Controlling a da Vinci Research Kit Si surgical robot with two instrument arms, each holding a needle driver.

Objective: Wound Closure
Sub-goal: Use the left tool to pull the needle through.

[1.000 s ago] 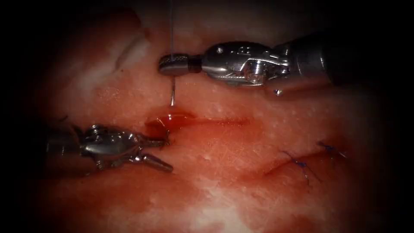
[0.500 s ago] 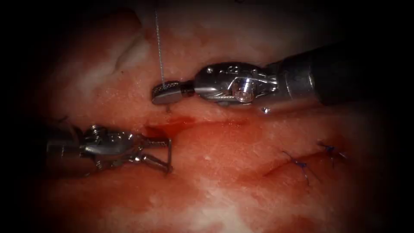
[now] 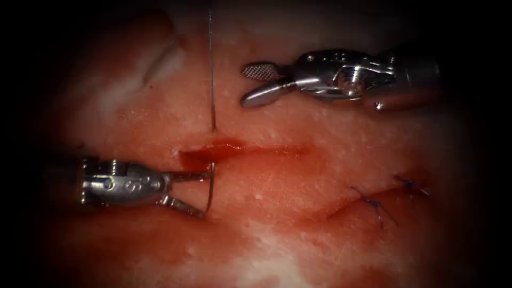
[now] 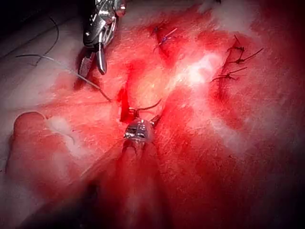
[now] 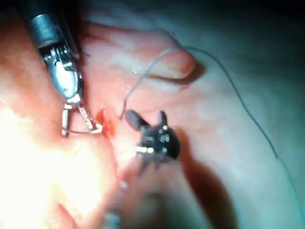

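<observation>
Near the left end of the cut, the curved needle lies across the tips of the left tool. Its fingers are spread wide, one at each end of the visible curve, so they seem to frame the needle rather than clamp it. The needle's upper end meets the cut's lower lip beside the red fluid; whether it is buried in the tissue I cannot tell.

The thread runs straight down from the top and enters the tissue just above the cut. That fits a line going under the cut toward the needle, though the passage itself is hidden. The right tool hangs above and to the right, fingers parted and empty, just beside the thread but not touching it, probably to leave it room.

Looking along the left wrist, the needle arches just beyond the left tool, and finished stitches sit further off. Along the right wrist, the thread sweeps off in a long loose loop, slack that the endoscope's straight line hides. The left tool there straddles the needle, with the right tool open in front.
</observation>
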